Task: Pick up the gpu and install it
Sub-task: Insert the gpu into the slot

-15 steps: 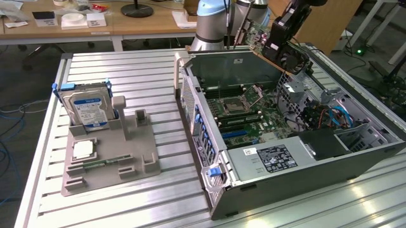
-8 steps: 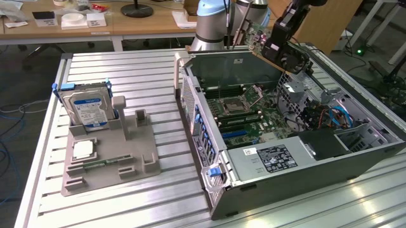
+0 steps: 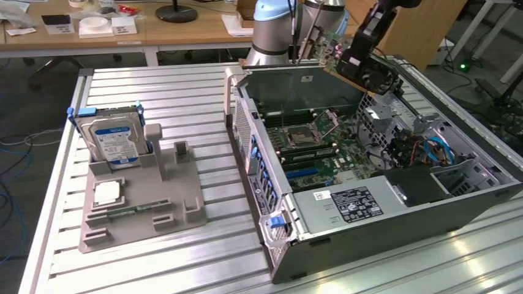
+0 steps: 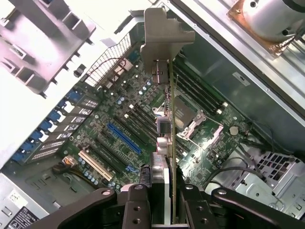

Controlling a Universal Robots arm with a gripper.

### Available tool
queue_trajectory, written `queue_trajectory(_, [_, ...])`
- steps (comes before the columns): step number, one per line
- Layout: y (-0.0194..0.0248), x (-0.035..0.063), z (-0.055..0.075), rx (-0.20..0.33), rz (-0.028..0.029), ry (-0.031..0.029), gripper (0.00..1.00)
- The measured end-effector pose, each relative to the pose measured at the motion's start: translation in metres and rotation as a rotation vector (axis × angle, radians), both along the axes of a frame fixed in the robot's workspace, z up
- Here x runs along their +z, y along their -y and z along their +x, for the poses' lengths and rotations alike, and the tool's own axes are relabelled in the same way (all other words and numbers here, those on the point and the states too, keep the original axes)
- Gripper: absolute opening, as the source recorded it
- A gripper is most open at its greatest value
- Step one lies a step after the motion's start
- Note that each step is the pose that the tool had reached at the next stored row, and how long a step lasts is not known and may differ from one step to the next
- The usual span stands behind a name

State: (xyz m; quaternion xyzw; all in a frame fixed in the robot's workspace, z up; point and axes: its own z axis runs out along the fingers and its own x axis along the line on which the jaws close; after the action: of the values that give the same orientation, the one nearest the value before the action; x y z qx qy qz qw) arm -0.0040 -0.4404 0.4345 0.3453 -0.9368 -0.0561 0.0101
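Grip firm: the gripper (image 4: 162, 193) is closed partway on the gpu (image 4: 163, 143), fingers (image 4: 136, 202) pinching the card edge-on, with its metal bracket at the end farthest from the hand. Below the hand gapes the open computer case (image 3: 425, 214), the card hanging clear above the motherboard (image 4: 114, 95). Under the card's edge sit memory slots (image 4: 202, 95) and the processor socket (image 4: 187, 112). The long blue slot (image 4: 123, 137) lies off to one side — not beneath it. Well away from the hand, a hard drive (image 3: 114, 138) stands in a grey holder (image 3: 143, 208).
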Motion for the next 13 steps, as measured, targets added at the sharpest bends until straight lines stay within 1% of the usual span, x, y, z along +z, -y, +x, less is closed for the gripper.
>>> queue_trajectory(13, [0.0000, 0.0000, 0.0000, 0.097, 0.0000, -0.0001, 0.28])
